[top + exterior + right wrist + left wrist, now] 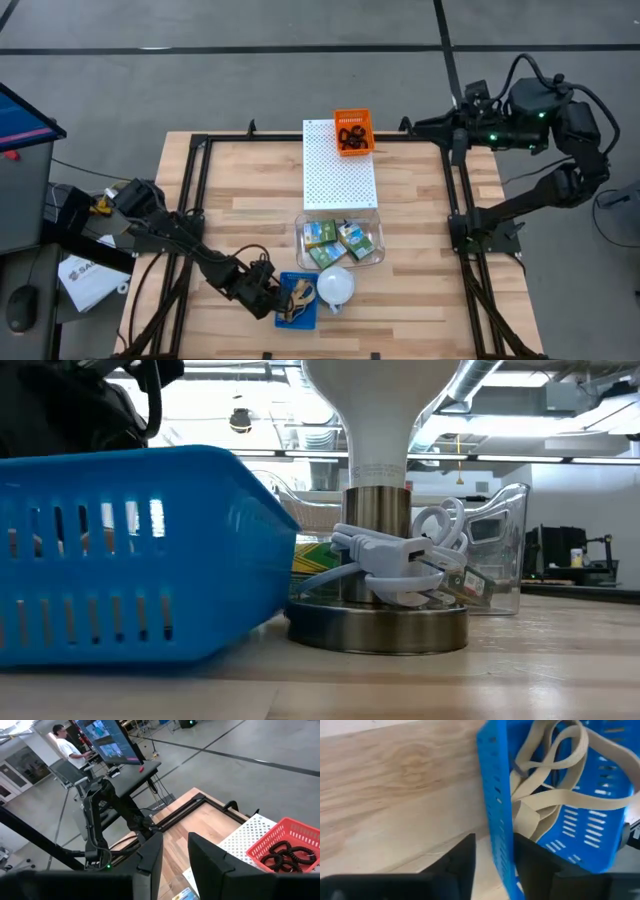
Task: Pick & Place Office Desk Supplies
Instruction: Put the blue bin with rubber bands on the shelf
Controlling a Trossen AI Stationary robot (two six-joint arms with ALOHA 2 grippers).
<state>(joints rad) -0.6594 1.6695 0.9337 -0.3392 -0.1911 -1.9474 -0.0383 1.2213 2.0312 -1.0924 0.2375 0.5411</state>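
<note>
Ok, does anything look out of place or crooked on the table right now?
No: the blue basket of tan rubber bands sits flat on the table, with the left gripper fingers straddling its wall. The right gripper waits above the table's far corner.

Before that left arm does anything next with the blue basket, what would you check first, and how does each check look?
1. Left gripper on the blue basket: ok, its fingers straddle the basket's side wall.
2. Firm hold on the wall: cannot tell.
3. Rubber bands inside the basket: ok, piled within the walls.
4. Room beside the basket: not ok, the lamp stands right against it.
5. Right gripper out of the way: ok, it waits open at the table's far edge near the orange basket.
6. Crayon boxes contained: ok, they lie in the clear bin.
</note>
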